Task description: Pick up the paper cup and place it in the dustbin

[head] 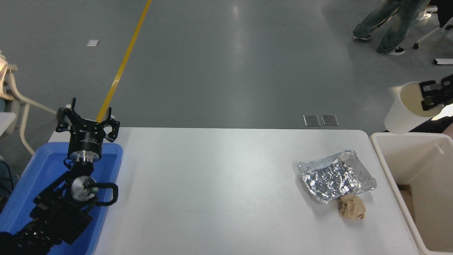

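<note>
Table (219,184) white, w/ foil tray (336,176); floor (226,63) grey, yellow line (122,65).

A matt white paper cup (401,113) with a cream lining; a smooth cream plastic dustbin (384,150). On the matt white table (212,184) – crinkled, glinting silver foil tray (336,176), a rough tan crumpled wad (351,207). Far left – a glossy blue plastic tray (32,177), black left gripper (86,122) with a polished metal collar.

Bright, sharp view; overhead glare on floor (237,10).
</note>
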Controlling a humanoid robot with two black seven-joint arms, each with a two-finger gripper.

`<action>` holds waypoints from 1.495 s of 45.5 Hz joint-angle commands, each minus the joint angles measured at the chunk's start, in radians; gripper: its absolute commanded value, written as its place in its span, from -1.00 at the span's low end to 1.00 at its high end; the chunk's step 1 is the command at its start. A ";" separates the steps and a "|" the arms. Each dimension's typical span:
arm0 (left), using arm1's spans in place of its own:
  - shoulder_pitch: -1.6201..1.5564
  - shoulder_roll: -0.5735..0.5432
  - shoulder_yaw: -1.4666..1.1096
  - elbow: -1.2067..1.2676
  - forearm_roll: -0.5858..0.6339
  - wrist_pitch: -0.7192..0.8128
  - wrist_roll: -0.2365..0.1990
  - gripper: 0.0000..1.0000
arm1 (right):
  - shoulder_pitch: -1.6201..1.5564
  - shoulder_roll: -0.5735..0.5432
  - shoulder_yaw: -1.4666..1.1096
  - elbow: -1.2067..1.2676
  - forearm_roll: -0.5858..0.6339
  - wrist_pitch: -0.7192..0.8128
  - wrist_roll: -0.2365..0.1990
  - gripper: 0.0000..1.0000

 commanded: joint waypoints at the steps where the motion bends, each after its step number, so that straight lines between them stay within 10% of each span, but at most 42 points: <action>1: 0.000 0.000 0.000 0.000 0.000 0.000 0.000 0.98 | -0.417 -0.107 0.076 -0.295 -0.055 -0.267 0.059 -1.00; 25: 0.000 0.000 0.000 0.001 0.000 0.000 0.000 0.98 | -1.438 0.204 0.738 -0.915 0.277 -0.445 0.046 -1.00; 51: 0.000 0.000 0.000 0.000 0.000 0.000 0.000 0.98 | -1.606 0.364 0.735 -0.955 0.426 -0.524 0.048 -1.00; 54: 0.000 0.000 0.000 0.000 0.000 0.000 0.000 0.98 | -1.607 0.364 0.735 -0.946 0.417 -0.521 0.051 -0.43; 56: -0.001 0.000 0.000 0.000 0.000 0.000 0.000 0.98 | -1.607 0.366 0.733 -0.945 0.416 -0.517 0.054 0.99; 68: -0.001 0.000 0.002 0.000 0.000 0.000 0.000 0.98 | -1.482 0.306 0.692 -0.865 0.398 -0.504 0.059 1.00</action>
